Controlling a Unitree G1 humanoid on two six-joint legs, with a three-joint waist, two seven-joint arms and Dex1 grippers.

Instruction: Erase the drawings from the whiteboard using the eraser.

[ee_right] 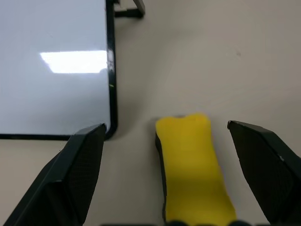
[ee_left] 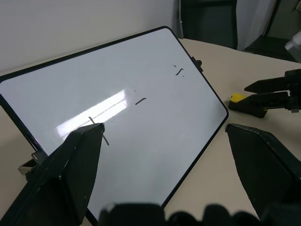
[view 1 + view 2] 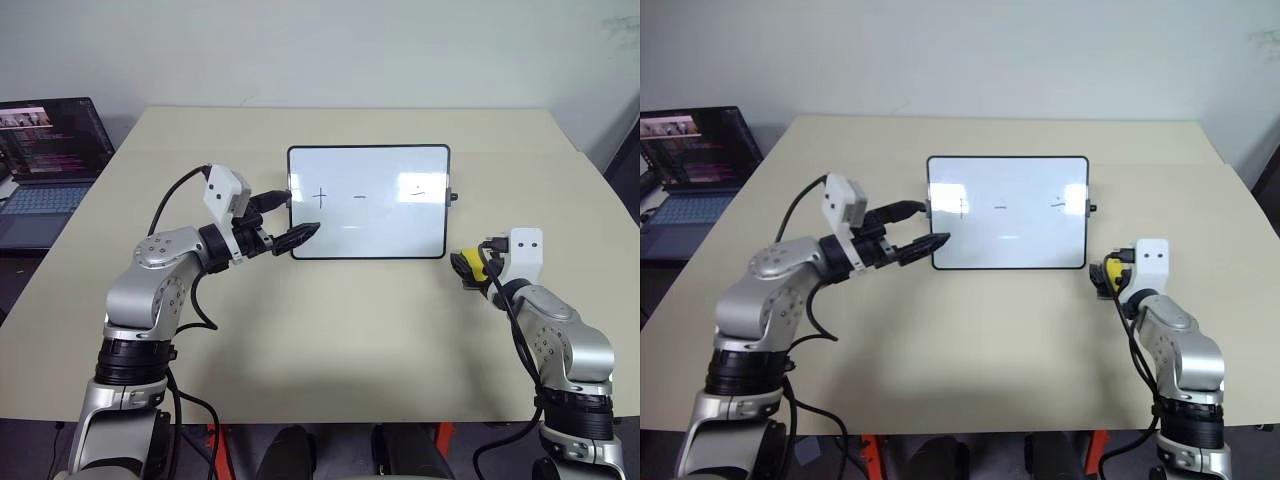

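the glossy white rectangular whiteboard with its thin black frame stands upright in the middle of the beige table, and everything else here is placed off it. all three thin black marker drawings are on it, untouched: a plus sign toward its left end, a short dash at its centre, a short stroke with a dot toward its right end. so nothing is erased yet; the whole wiping job is ahead.

just off the board's right-hand lower corner, the small yellow rectangular eraser block with a dark underside lies on the table. the right gripper is right on top of it, jaws spread wide, one black finger on each side of the block with clear table showing between fingers and eraser. not gripped, then. my read: this is the pick-up, with the closing squeeze yet to come.

over at the board's left short edge, the left gripper hangs level, jaws parted and holding nothing, its fingers straddling the lower left corner, looks set to steady the board. a dark open laptop sits well to the left of the board, out of play.
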